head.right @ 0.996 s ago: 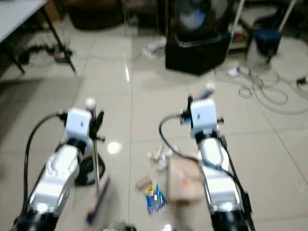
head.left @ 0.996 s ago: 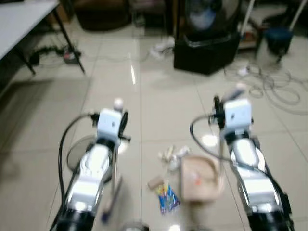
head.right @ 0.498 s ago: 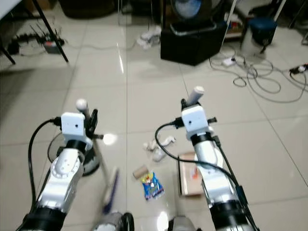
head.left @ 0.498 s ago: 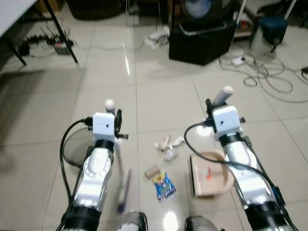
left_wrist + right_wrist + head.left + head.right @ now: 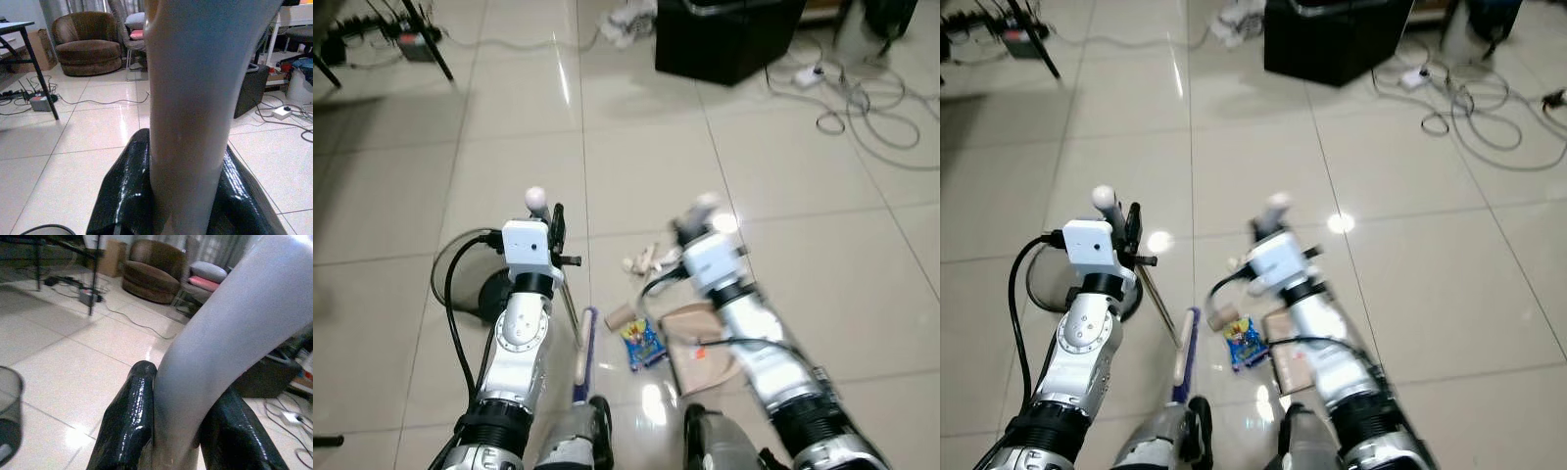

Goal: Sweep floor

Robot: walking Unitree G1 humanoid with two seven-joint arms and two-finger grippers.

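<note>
My left gripper (image 5: 548, 217) is shut on the cream broom handle (image 5: 195, 93); its black fingers (image 5: 122, 196) clamp both sides. The broom's thin stick slants down to a blue brush head (image 5: 583, 345) on the tiles. My right gripper (image 5: 702, 215) is shut on the pale dustpan handle (image 5: 234, 323). The beige dustpan (image 5: 703, 354) lies on the floor under that arm. Between brush and pan lies litter: a blue snack packet (image 5: 641, 343), a cardboard roll (image 5: 619, 316) and crumpled white paper (image 5: 646, 260).
A black box (image 5: 729, 34) stands at the back, with loose cables (image 5: 871, 108) to its right. A table leg (image 5: 429, 44) and power strip (image 5: 411, 44) are back left. A round black mesh bin (image 5: 475, 286) sits left of my left arm. Open tiles lie ahead.
The camera has tipped down and the floor shifted in view. My right arm has swung left toward the litter with the dustpan. The brush head now lies closer to the packet.
</note>
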